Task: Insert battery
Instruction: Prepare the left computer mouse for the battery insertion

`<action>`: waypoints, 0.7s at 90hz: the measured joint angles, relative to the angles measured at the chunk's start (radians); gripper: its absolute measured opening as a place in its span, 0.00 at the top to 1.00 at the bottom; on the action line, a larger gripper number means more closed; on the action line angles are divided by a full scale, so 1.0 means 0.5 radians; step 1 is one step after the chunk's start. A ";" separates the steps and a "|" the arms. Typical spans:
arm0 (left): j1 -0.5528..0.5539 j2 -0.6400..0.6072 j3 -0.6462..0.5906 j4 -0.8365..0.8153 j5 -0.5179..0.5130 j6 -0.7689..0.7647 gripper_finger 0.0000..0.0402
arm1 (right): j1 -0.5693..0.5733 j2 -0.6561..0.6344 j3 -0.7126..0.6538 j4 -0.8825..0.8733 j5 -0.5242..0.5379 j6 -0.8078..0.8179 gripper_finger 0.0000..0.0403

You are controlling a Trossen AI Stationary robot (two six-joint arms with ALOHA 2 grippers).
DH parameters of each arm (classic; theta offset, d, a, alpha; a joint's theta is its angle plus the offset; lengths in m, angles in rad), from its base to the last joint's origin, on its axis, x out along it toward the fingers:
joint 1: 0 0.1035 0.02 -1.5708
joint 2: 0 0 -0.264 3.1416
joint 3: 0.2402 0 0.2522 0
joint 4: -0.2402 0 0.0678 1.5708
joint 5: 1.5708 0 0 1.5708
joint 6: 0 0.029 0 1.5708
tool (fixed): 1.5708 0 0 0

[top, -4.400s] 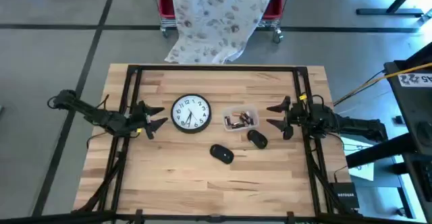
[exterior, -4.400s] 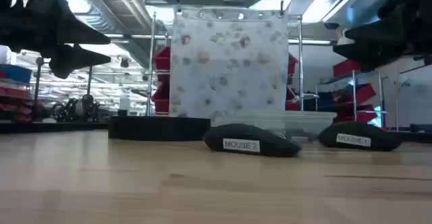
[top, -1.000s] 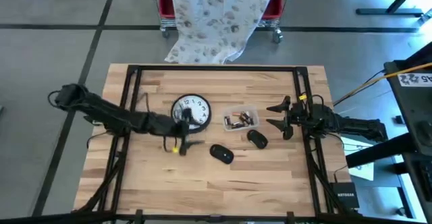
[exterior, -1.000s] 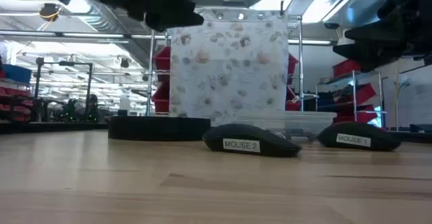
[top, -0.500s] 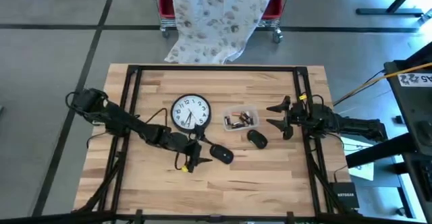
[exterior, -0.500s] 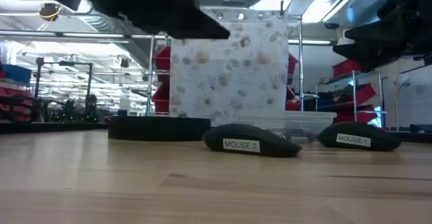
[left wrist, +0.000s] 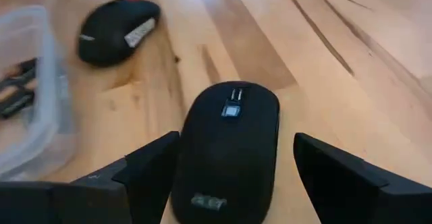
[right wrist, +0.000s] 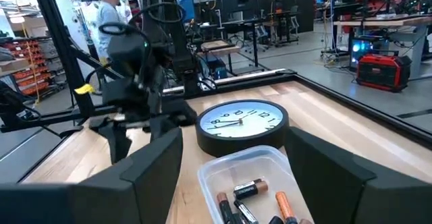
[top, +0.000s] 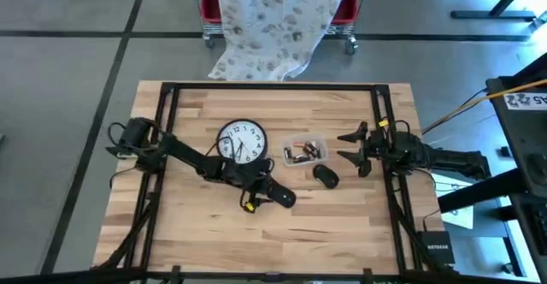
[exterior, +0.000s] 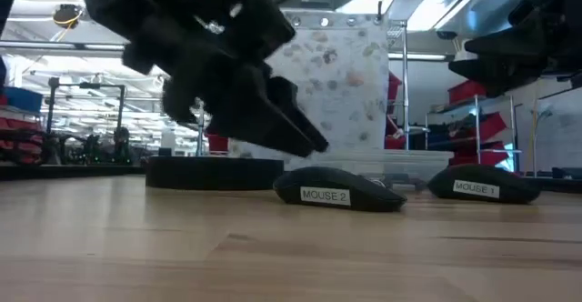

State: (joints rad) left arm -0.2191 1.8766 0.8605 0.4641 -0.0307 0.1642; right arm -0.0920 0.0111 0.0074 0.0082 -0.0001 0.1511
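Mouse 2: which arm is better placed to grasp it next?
Left. The left gripper is open with its fingers either side of mouse 2, while the right gripper waits at the table's right edge.

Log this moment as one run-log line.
left gripper: open, straddling MOUSE 2 | right gripper: open, waiting at table's right edge | batteries: in tray

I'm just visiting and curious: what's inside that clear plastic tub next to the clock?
The clear tub holds loose batteries, some with copper-coloured ends, lying in a jumble. The right wrist view cuts off the tub's near part, so an exact count cannot be told.
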 joint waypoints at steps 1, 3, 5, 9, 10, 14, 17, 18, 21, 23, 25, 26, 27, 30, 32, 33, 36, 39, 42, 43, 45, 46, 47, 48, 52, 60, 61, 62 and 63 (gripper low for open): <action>-0.001 0.008 0.007 -0.001 -0.002 0.000 0.32 | 0.001 0.000 0.000 0.000 0.001 0.000 0.38; -0.002 0.025 0.022 -0.005 -0.009 0.000 0.32 | 0.000 0.000 0.000 0.000 0.001 0.000 0.38; -0.002 0.041 0.037 -0.008 -0.021 0.001 0.32 | 0.000 0.000 0.000 0.000 0.001 0.000 0.38; -0.003 0.072 0.065 -0.004 -0.043 0.000 0.32 | 0.000 0.000 0.000 0.000 0.001 0.000 0.38; -0.003 0.079 0.070 -0.003 -0.047 0.000 0.32 | 0.000 0.000 0.001 -0.001 0.001 0.000 0.38; 0.000 0.105 0.082 -0.006 -0.056 0.001 0.32 | 0.000 0.000 0.000 0.000 0.000 0.000 0.38; 0.007 0.121 0.087 -0.016 -0.058 0.007 0.32 | 0.000 0.000 0.001 0.001 0.000 0.000 0.38; 0.009 0.129 0.088 -0.018 -0.057 0.008 0.32 | 0.000 0.000 0.001 0.001 0.000 0.000 0.38; 0.010 0.147 0.094 -0.017 -0.063 0.016 0.32 | 0.000 0.000 0.001 -0.001 0.000 0.000 0.38; 0.010 0.158 0.095 -0.010 -0.067 0.023 0.32 | 0.000 0.000 0.001 -0.001 0.001 0.000 0.38; 0.011 0.164 0.096 -0.006 -0.069 0.034 0.32 | 0.000 0.000 0.001 0.000 0.000 0.000 0.38; 0.011 0.168 0.096 -0.005 -0.070 0.039 0.32 | 0.000 0.000 0.000 0.000 0.000 0.000 0.38; 0.011 0.171 0.097 -0.004 -0.072 0.043 0.32 | 0.000 0.000 0.000 0.000 0.001 0.000 0.38; 0.010 0.182 0.097 0.002 -0.084 0.054 0.32 | 0.000 0.000 0.000 -0.001 0.001 0.000 0.38; 0.010 0.186 0.098 0.007 -0.091 0.057 0.32 | 0.000 0.000 0.000 0.000 0.001 0.000 0.38; 0.010 0.187 0.098 0.009 -0.095 0.060 0.32 | 0.001 0.000 0.001 0.000 0.001 0.000 0.38; 0.010 0.188 0.099 0.003 -0.109 0.058 0.32 | 0.000 0.000 0.001 -0.001 0.001 0.000 0.38; 0.009 0.188 0.099 0.000 -0.129 0.046 0.32 | 0.001 0.000 0.000 0.000 0.001 0.000 0.38; 0.009 0.188 0.099 -0.001 -0.153 0.044 0.32 | 0.000 0.000 0.000 0.001 0.001 0.000 0.38; 0.008 0.188 0.099 -0.001 -0.160 0.044 0.32 | 0.000 0.000 0.000 0.001 0.001 0.000 0.38; 0.008 0.187 0.099 -0.005 -0.171 0.045 0.32 | 0.000 0.000 0.001 0.000 0.001 0.000 0.38; 0.008 0.185 0.099 -0.007 -0.175 0.045 0.32 | 0.000 0.000 0.000 -0.001 0.001 0.000 0.38; 0.008 0.182 0.099 -0.010 -0.177 0.046 0.32 | 0.000 0.000 0.000 -0.002 0.001 0.000 0.38; 0.008 0.179 0.099 -0.013 -0.178 0.046 0.32 | 0.000 0.000 0.000 -0.002 0.001 0.000 0.38; 0.005 0.164 0.098 -0.025 -0.183 0.045 0.32 | 0.000 0.000 0.000 0.000 0.000 0.000 0.38; -0.004 0.138 0.112 -0.056 -0.192 0.015 0.32 | 0.000 0.000 0.000 0.000 0.001 0.000 0.38; -0.005 0.135 0.114 -0.056 -0.199 0.013 0.32 | 0.000 0.000 0.000 0.000 0.001 0.000 0.38; -0.006 0.133 0.117 -0.056 -0.207 0.011 0.32 | 0.000 0.000 0.001 0.000 0.000 0.000 0.38; -0.007 0.132 0.120 -0.056 -0.217 0.005 0.32 | 0.000 0.000 0.001 0.000 0.000 0.000 0.38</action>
State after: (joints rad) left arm -0.2225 1.9427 0.9204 0.4362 -0.1392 0.1668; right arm -0.0918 0.0113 0.0077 0.0082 -0.0001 0.1509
